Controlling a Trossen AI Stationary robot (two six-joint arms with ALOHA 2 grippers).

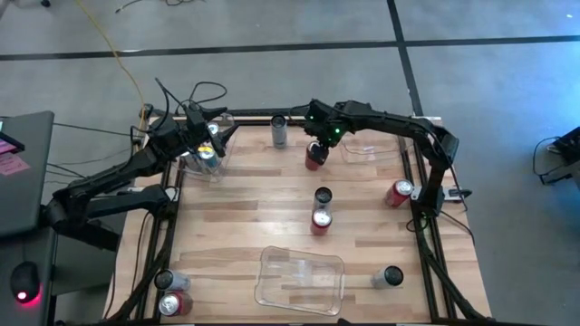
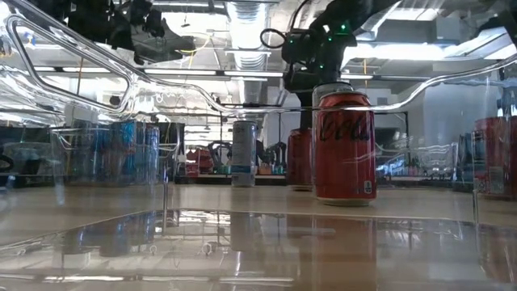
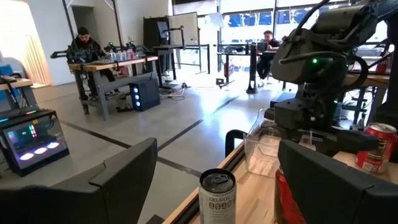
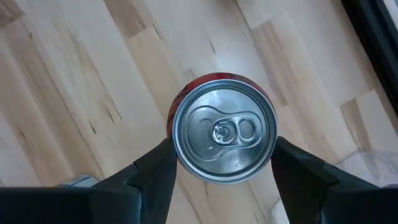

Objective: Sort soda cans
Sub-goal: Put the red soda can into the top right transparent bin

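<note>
Wooden plank table (image 1: 272, 217) on a dark frame, grey concrete floor around it; beyond it an open workshop with desks, monitors and seated people (image 3: 87, 46).

Red can (image 4: 224, 134) stands upright on the wood near the table's far edge, silver top facing the right wrist camera. Right gripper (image 1: 315, 149) is over it, its two dark fingers (image 4: 155, 171) on either side of the can body, close against it or touching; the can rests on the table, not lifted. Right arm reaches in from the right-hand post, bent over the far edge, green light lit at the wrist.

Just beside the red can, a clear bin (image 1: 372, 147) at the far right. A grey can (image 1: 279, 129) stands at the far edge, left of the gripper. Mid-table, a dark can (image 1: 323, 196) and another red can (image 1: 321, 219) stand close together. One more red can (image 1: 399, 191) by the right edge, a dark can (image 1: 392, 276) near right, a clear bin (image 1: 301, 279) at the near edge, two cans (image 1: 172, 294) at the near left corner.

Left gripper (image 1: 204, 145) hovers over the far-left clear bin (image 1: 207, 167), jaws wide apart, nothing in them; a silver-blue can (image 1: 207, 154) sits in that bin.
</note>
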